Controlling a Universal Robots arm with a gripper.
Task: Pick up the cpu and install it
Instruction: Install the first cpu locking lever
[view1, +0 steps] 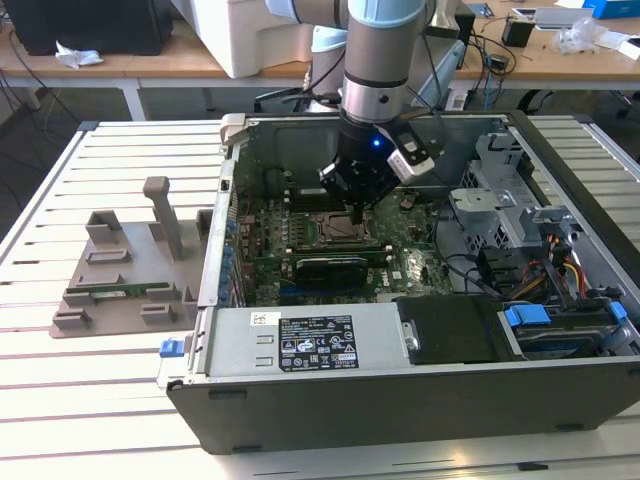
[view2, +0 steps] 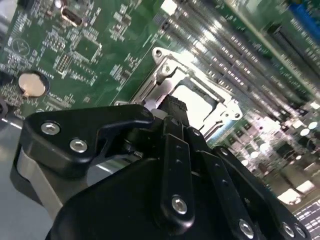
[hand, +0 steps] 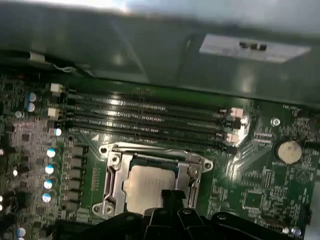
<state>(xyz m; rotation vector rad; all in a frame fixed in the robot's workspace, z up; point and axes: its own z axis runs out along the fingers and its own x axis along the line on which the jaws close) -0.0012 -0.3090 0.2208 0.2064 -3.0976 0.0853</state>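
Closest to the lens in the second wrist view is your gripper (view2: 172, 107), black linkage and screws up front, fingertips drawn in to a narrow tip right over the socket (view2: 192, 95). The tips don't pinch the chip; they are fully closed on nothing, no clear gap. The cpu (hand: 147, 187) sits inside the metal socket frame on the motherboard (hand: 260, 185), silver top facing up, lying flat as far as shows, with the gripper tip at its near edge in the first wrist view. Exterior view: the arm reaches straight down into the open computer case (view1: 420, 390), gripper (view1: 358, 212) just above the socket area; the grey fixture (view1: 125, 275) sits on the slatted worktop (view1: 60, 400) at the exterior view's left, well apart. Handling judgement: the chip reads as light, rigid, thin, with a smooth metal lid that could slip; the underside contacts and the socket are likely fragile, so no sideways shove. Hold should be on opposite edges of the green rim, kept level. Memory slots (hand: 145, 112) lie just beside the socket, coin battery (hand: 288, 151) off to one side.
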